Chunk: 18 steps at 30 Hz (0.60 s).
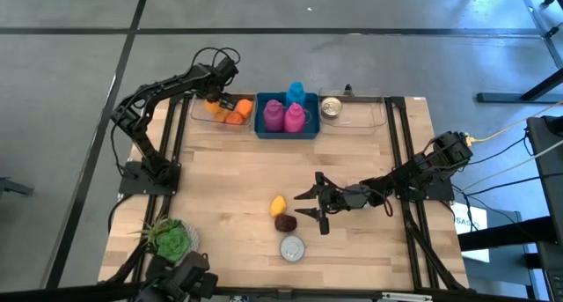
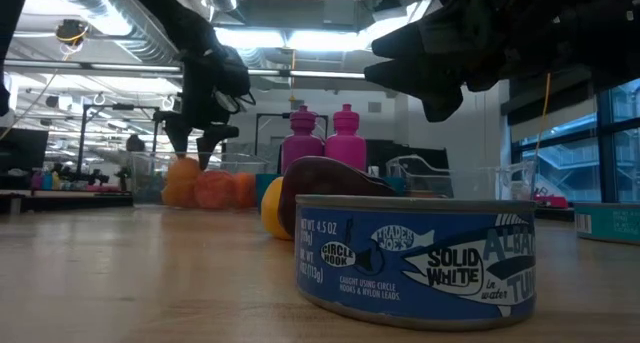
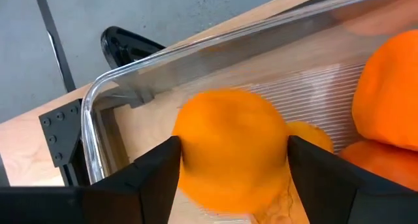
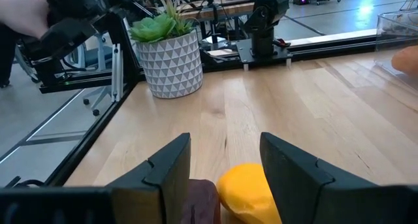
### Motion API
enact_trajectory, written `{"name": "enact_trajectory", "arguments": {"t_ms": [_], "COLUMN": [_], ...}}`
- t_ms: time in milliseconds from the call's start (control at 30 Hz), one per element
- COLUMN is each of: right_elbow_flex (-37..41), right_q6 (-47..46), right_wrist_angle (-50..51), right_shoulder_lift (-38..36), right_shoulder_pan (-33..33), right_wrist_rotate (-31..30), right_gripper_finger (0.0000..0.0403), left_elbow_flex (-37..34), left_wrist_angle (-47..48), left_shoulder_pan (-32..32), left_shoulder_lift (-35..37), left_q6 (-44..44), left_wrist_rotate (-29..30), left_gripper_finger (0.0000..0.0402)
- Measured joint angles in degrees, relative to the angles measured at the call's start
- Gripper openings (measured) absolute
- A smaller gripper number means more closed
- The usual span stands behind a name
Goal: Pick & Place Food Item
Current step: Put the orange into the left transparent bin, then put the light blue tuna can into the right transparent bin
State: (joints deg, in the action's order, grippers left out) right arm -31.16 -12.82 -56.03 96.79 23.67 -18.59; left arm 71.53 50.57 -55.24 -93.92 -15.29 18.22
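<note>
An orange fruit [image 3: 228, 145] lies in the clear bin [image 1: 220, 111] at the table's far left, beside other orange pieces [image 3: 388, 87]. My left gripper [image 1: 214, 94] is open over that bin, with one finger on each side of the fruit. On the near middle of the table, a yellow fruit [image 1: 278, 203] rests beside a dark maroon piece [image 1: 284, 222]. My right gripper [image 1: 310, 205] is open and hovers well above the table just right of them. In the right wrist view the yellow fruit [image 4: 245, 192] and the maroon piece [image 4: 199, 201] lie just ahead of its fingers. My left gripper comes at the orange fruit from above and stands around its widest part [image 3: 186, 152]. Its fingers [image 3: 153, 172] sit right at the fruit's sides, and I cannot tell whether they touch it. The fruit is low in the bin among the other pieces.
A tuna can [image 1: 292, 247] sits near the table's front edge. A blue bin with pink bottles [image 1: 286, 117] stands at the far middle. Right of it is a second clear bin holding a can [image 1: 332, 108]. A potted plant [image 1: 167, 239] occupies the near left corner.
</note>
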Motion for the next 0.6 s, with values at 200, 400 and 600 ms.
{"name": "enact_trajectory", "arguments": {"t_ms": [200, 400, 600], "right_elbow_flex": [0.0, 0.0, 0.0], "right_q6": [0.0, 0.0, 0.0], "right_wrist_angle": [0.3, 0.4, 0.3], "right_shoulder_lift": [0.0, 0.0, 0.0], "right_shoulder_pan": [0.0, 0.0, 0.0], "right_wrist_rotate": [0.0, 0.0, -0.4], "right_gripper_finger": [0.0184, 0.0184, 0.0183], "left_elbow_flex": [0.0, 0.0, 0.0], "left_wrist_angle": [0.2, 0.4, -0.3], "left_shoulder_pan": [0.0, 0.0, 0.5], "left_shoulder_lift": [1.7, 4.9, 9.8], "left_q6": [0.1, 0.1, 0.0], "left_wrist_rotate": [0.0, -1.0, -7.6], "left_gripper_finger": [0.0272, 0.0273, 0.0272]}}
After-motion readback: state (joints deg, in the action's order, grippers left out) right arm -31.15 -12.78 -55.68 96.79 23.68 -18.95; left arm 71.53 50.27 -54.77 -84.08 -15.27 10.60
